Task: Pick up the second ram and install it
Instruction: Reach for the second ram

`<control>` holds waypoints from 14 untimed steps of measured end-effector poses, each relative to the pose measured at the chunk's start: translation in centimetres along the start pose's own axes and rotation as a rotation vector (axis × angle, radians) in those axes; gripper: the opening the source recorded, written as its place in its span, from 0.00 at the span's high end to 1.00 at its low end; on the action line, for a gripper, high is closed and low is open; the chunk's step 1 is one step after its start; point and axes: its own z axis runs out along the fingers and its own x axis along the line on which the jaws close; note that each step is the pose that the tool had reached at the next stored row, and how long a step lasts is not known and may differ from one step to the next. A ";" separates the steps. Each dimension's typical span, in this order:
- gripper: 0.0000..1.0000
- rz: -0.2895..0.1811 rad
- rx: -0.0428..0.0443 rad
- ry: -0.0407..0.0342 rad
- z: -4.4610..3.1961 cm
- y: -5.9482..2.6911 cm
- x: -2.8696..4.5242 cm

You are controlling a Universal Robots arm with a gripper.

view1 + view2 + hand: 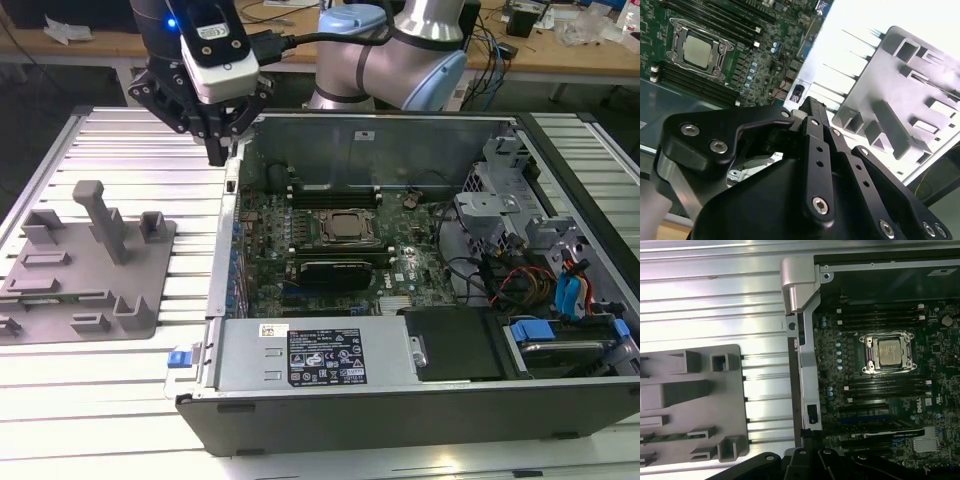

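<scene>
Closed and empty at upper left of the exterior view, end effector (218, 150) above the computer case (400, 420) wall, apart from the memory stick (670, 436) (first wrist view) kept on edge in the grey holder (140, 272) at left, presumably for easy grasping.

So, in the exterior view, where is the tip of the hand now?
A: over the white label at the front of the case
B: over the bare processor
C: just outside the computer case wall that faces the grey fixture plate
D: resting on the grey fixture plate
C: the hand hangs just outside the case wall, between that wall and the grey fixture plate, and not over the board.
</scene>
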 end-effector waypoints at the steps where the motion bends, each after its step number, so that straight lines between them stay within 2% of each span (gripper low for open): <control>1: 0.92 0.000 0.0000 0.0000 0.00 -0.01 0.13; 14: 0.92 0.000 0.0000 0.0000 -0.05 -0.14 1.90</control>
